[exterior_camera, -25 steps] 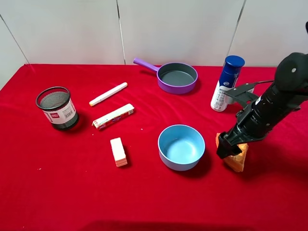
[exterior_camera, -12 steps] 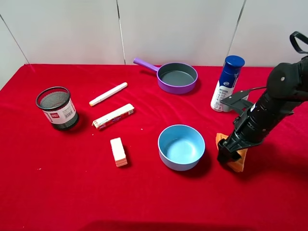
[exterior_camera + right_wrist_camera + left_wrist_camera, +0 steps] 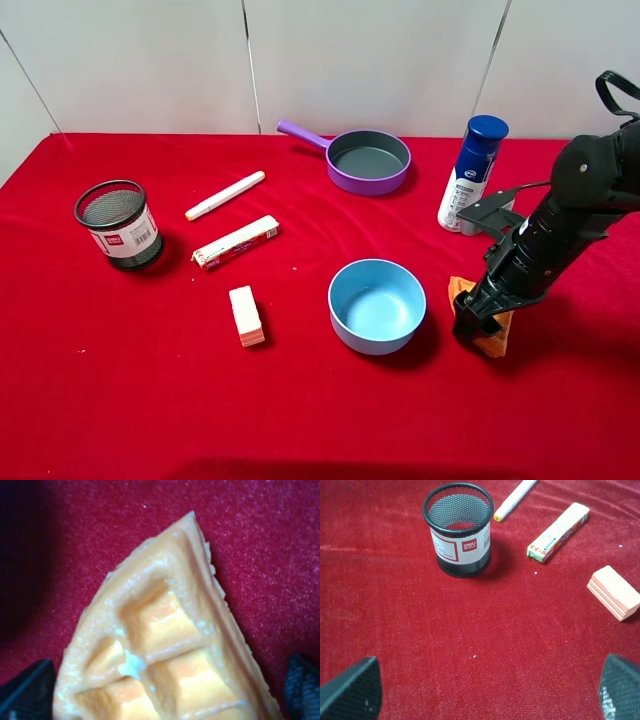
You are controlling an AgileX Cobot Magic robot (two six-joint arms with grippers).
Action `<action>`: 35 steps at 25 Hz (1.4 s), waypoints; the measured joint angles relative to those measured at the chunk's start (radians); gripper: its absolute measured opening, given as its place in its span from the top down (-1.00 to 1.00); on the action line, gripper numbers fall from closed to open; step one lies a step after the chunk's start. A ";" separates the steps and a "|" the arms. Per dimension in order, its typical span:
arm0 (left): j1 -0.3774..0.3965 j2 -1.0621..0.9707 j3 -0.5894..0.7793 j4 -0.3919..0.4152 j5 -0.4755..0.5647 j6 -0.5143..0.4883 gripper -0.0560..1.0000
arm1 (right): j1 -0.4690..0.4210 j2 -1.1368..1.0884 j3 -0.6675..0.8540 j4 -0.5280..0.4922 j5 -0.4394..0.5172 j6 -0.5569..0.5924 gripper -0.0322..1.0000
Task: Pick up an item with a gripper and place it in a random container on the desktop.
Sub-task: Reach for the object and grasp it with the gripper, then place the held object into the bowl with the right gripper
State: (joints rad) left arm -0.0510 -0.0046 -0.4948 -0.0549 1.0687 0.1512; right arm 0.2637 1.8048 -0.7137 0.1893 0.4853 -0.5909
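Black two-fingered right gripper (image 3: 471,322) has sunk onto the orange-brown waffle wedge (image 3: 165,645), lying on red felt cloth (image 3: 150,380) at three o'clock from the round light blue bowl (image 3: 350,335). Fingers spread wide astride it, nothing gripped; closing seems next.

White panelled wall (image 3: 150,60) at back (thin dark seams); even light, soft shadows.

Fuzzy, matt red cloth covers the desktop (image 3: 150,400); the waffle wedge (image 3: 165,645) looks like matt moulded plastic, the blue bowl (image 3: 377,305) smooth, the pen cup (image 3: 459,527) black wire mesh.
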 joint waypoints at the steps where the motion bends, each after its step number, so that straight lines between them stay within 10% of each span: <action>1: 0.000 0.000 0.000 0.000 0.000 0.000 -0.72 | 0.000 0.000 0.000 -0.001 0.001 0.000 -0.30; 35: 0.000 0.000 0.000 0.000 0.000 0.000 -0.72 | 0.000 -0.084 0.000 -0.004 0.102 0.050 -0.10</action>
State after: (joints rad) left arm -0.0510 -0.0046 -0.4948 -0.0549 1.0687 0.1512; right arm 0.2637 1.7211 -0.7139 0.1850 0.5875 -0.5404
